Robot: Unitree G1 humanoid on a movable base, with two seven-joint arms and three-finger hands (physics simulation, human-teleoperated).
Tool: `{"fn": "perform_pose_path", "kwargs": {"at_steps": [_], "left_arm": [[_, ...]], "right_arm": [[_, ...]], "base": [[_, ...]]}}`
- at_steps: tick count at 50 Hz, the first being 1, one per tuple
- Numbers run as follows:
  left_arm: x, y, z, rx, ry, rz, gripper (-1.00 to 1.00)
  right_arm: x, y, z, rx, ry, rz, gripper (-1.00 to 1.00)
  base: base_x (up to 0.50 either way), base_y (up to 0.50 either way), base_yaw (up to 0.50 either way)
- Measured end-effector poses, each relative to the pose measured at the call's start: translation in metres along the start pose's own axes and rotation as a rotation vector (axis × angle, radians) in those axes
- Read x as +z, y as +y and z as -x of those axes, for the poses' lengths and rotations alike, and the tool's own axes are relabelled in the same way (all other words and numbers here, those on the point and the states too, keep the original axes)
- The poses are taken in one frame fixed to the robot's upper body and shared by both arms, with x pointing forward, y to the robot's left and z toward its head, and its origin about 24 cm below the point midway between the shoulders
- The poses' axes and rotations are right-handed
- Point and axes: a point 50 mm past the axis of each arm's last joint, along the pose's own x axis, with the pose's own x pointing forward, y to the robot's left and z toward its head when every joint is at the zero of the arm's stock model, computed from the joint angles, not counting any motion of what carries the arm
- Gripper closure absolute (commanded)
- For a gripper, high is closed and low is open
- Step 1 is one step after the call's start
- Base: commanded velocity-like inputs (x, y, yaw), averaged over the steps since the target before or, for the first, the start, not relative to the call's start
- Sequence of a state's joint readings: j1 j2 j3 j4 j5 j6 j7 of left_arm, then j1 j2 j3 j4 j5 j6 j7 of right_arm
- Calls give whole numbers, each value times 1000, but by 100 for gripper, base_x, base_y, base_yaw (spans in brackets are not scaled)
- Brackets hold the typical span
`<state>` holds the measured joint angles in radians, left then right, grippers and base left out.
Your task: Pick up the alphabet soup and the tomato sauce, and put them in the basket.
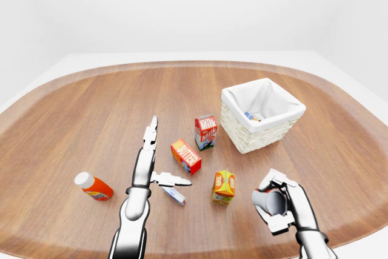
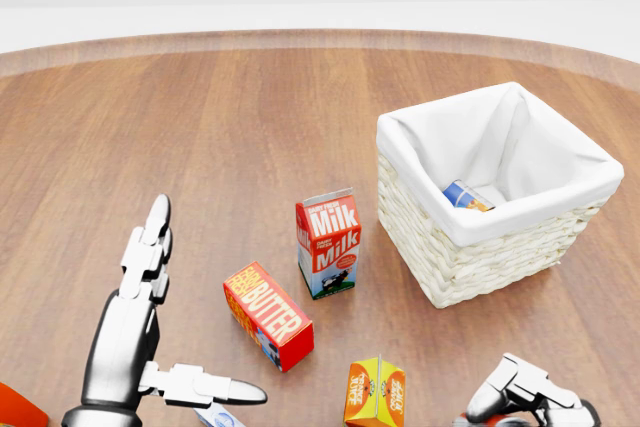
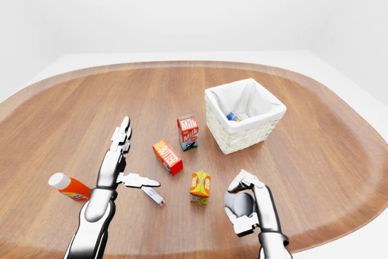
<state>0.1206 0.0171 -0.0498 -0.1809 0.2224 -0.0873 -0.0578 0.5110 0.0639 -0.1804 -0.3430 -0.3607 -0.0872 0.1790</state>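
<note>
My right robot hand [image 1: 277, 201]: low at the right of the left-eye view, its fingers curled round a grey cylindrical can [image 1: 271, 202]; I cannot read a label, so I cannot tell which can it is.
My left robot hand [image 1: 153, 165]: spread flat over the brown wooden surface [image 1: 91, 113], two fingers pointing up the view, thumb out to the right, gripping nothing.
White-lined wicker basket [image 2: 480, 247]: upper right in the head view, well apart from my right robot hand; a small blue-and-orange can [image 2: 466, 196] lies on its side inside, against the lining.
Red-and-white milk carton [image 2: 329, 243]: upright, just left of the basket.
Red butter box [image 2: 268, 315]: lying flat, below and left of the milk carton.
Orange juice carton [image 1: 224, 187]: upright, just left of my right robot hand, between it and my left thumb.
Small white-and-blue tube [image 1: 174, 195]: lying under my left thumb.
Orange bottle with a white cap [image 1: 93, 187]: on its side, left of my left arm.
In the way: the cartons all stand left of the line from my right robot hand to the basket.
</note>
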Motion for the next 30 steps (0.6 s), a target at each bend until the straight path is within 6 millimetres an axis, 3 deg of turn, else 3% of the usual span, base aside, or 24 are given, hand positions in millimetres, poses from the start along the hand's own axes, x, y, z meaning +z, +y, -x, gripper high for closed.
{"fn": "perform_pose_path", "kwargs": {"at_steps": [30], "left_arm": [[0,0,0,2,0,0,-100]], "right_arm": [[73,-8,2,-78,-276,274,100]], "base": [[0,0,0]]}}
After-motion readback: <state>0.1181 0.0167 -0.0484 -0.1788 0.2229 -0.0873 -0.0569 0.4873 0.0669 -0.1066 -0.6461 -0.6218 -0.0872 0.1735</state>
